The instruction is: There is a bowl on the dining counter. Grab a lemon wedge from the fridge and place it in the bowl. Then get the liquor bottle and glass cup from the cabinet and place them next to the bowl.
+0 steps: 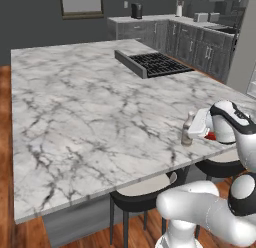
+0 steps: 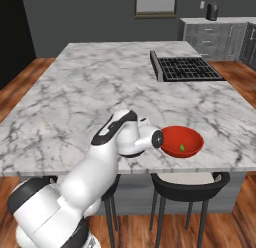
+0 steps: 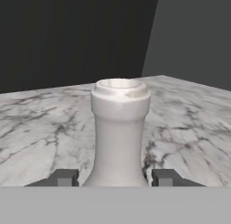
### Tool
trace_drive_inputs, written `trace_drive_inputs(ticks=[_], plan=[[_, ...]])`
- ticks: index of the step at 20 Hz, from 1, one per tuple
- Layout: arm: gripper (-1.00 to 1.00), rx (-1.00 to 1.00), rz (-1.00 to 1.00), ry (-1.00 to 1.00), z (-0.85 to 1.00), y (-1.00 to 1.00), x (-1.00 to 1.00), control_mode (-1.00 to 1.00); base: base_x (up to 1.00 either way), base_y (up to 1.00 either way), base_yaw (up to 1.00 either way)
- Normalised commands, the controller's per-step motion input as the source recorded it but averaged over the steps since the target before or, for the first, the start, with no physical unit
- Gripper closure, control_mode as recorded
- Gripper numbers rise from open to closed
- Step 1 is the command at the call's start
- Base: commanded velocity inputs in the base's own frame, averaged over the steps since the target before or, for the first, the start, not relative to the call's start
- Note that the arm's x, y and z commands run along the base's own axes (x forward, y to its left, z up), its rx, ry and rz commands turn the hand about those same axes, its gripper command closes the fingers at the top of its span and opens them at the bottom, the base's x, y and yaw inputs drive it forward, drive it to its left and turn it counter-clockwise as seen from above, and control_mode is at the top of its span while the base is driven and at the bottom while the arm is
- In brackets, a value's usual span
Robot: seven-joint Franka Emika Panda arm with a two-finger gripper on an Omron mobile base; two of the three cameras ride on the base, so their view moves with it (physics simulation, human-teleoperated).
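The tool holds the liquor bottle between its fingers, upright on the surface near its edge, just beside the bowl. A careless release or retreat could tip the slim bottle over the edge.

The white marble dining counter carries a black cooktop set into its far side. Near the front edge stand a red bowl and a slim liquor bottle, upright.

I count 1 liquor bottle, 1 red bowl, 1 lemon wedge, 1 cooktop, 2 stools.
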Motion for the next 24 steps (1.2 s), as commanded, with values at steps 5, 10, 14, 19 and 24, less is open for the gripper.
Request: trace_drive_inputs(ticks=[5, 10, 14, 19, 24], plan=[[1.0, 0.0, 0.0, 0.0, -0.17, -0.12, 0.32, -1.0, 0.0, 0.0, 0.0], [1.0, 0.0, 0.0, 0.0, -0.19, -0.12, 0.23, -1.0, 0.0, 0.0, 0.0], [1.0, 0.0, 0.01, -0.01, -0.27, -0.07, 0.12, -1.0, 0.0, 0.0, 0.0], [1.0, 0.0, 0.01, -0.01, -0.27, -0.03, 0.16, -1.0, 0.0, 0.0, 0.0], [1.0, 0.0, 0.01, -0.02, -0.23, -0.02, 0.2, -1.0, 0.0, 0.0, 0.0]])
